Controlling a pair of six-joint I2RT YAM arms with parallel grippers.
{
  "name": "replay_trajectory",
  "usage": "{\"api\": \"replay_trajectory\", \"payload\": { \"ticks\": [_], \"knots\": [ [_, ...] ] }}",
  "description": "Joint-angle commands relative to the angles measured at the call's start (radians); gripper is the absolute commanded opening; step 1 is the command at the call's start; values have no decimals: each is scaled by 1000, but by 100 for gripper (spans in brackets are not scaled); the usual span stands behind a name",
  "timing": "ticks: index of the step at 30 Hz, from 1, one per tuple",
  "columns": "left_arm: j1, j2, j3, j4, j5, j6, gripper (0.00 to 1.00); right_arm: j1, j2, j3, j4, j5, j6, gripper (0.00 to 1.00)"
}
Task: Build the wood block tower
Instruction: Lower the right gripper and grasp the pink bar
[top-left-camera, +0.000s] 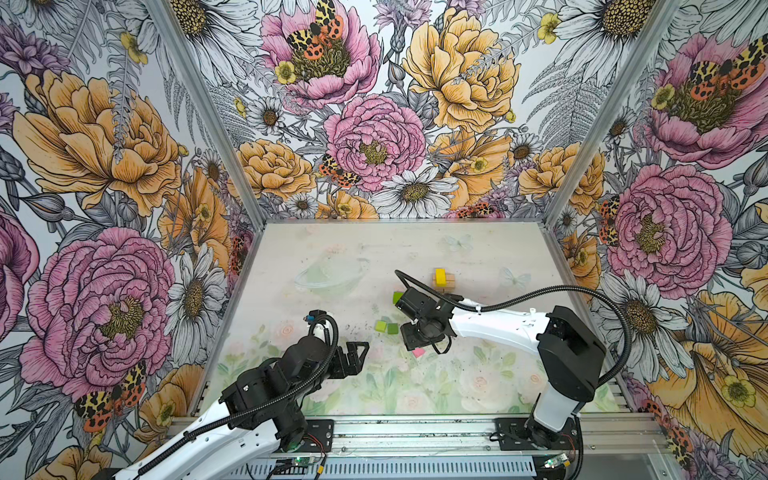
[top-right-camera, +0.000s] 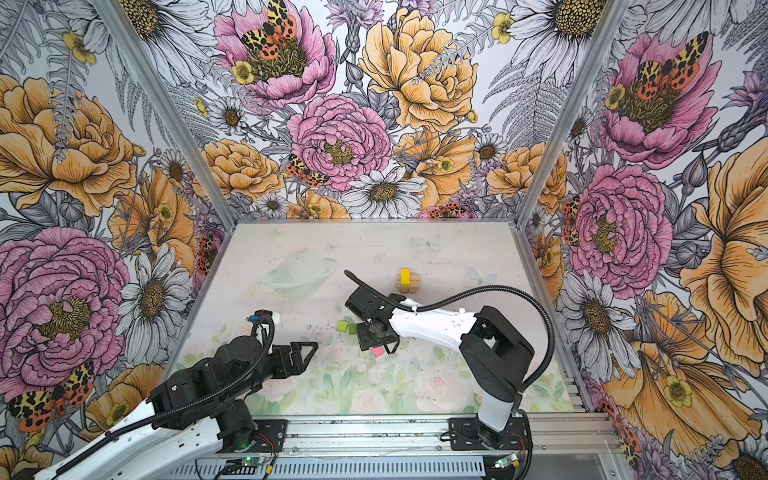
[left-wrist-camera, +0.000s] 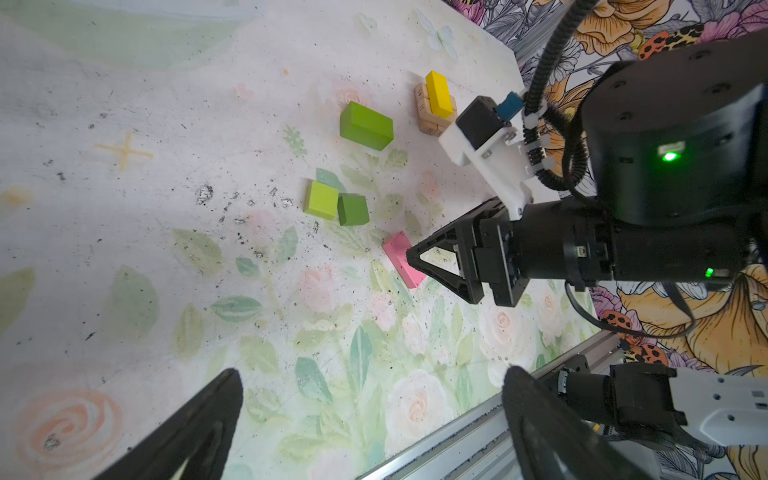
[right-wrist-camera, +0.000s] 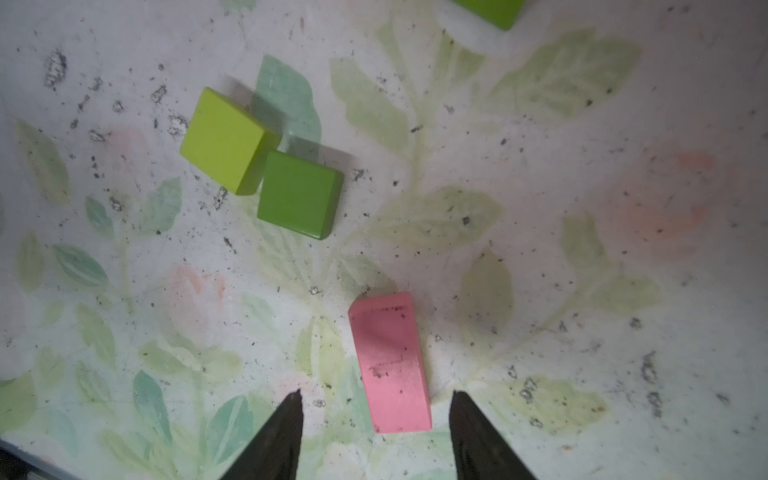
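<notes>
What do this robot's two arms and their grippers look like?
The left arm and right arm have white shells, black joints, and a ribbed black cable hose looped alongside. The left gripper and right gripper are black, with triangular open-frame fingers.

text: none legible | tan blocks (left-wrist-camera: 422, 104): marks unreadable

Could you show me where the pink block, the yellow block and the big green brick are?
pink block (right-wrist-camera: 390, 361): right wrist view, middle of its top face.
yellow block (left-wrist-camera: 438, 93): left wrist view, middle of its top face.
green brick (left-wrist-camera: 365, 124): left wrist view, middle of the brick.
</notes>
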Motion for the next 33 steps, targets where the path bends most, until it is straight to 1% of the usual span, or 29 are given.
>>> {"api": "replay_trajectory", "payload": {
  "ticks": [1,13,20,24,28,33],
  "knots": [
    [-7,-18,-11,-5,-22,-3,99,6,22,20,8,23,15,59],
    [-6,-11,-6,-5,-35,8,99,15,83,16,9,44,5,58],
    [-7,-6,6,-3,-41,12,99,13,112,23,8,48,5,56],
    [-5,9,17,-4,-49,24,99,8,121,22,8,46,1,47],
    [-5,23,23,-1,-55,27,99,5,119,21,8,43,-1,36],
    [-5,29,27,5,-60,32,99,3,106,15,7,44,-5,32]
  ]
}}
